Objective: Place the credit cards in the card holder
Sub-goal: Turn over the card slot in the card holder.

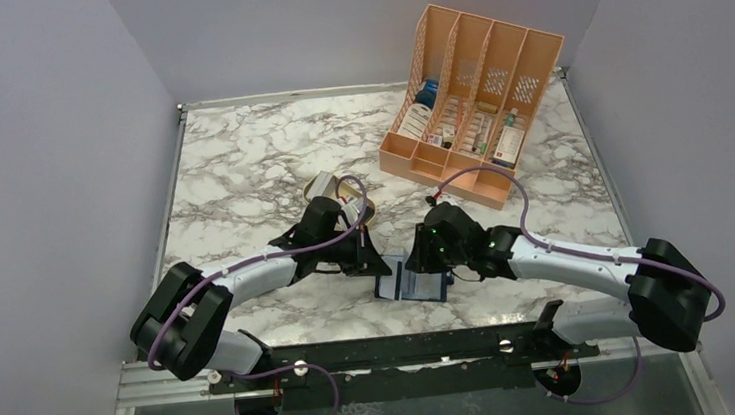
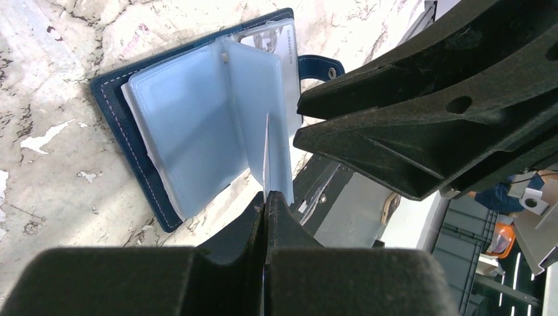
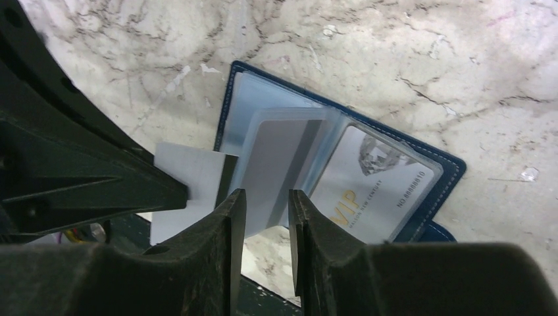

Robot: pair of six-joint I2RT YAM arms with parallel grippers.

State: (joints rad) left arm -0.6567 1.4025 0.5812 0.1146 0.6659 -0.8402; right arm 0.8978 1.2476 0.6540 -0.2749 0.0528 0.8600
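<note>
One navy card holder [image 1: 413, 286] lies open on the marble tabletop [image 1: 240, 168] between two grippers, its clear sleeve pages [image 2: 191, 125] fanned. The left gripper [image 2: 266, 197] pinches one pale credit card [image 2: 266, 155] edge-on, while the right gripper [image 3: 266, 197] stands slightly parted over a page. Two more, a grey card [image 3: 283, 164] and a VIP card [image 3: 375, 187], sit sleeved.

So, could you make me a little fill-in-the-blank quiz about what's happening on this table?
The card holder lies ___ on the marble table.
The left gripper is shut on one thin ___.
The sleeved card shows the letters ___.
Missing words: open, card, VIP.
</note>
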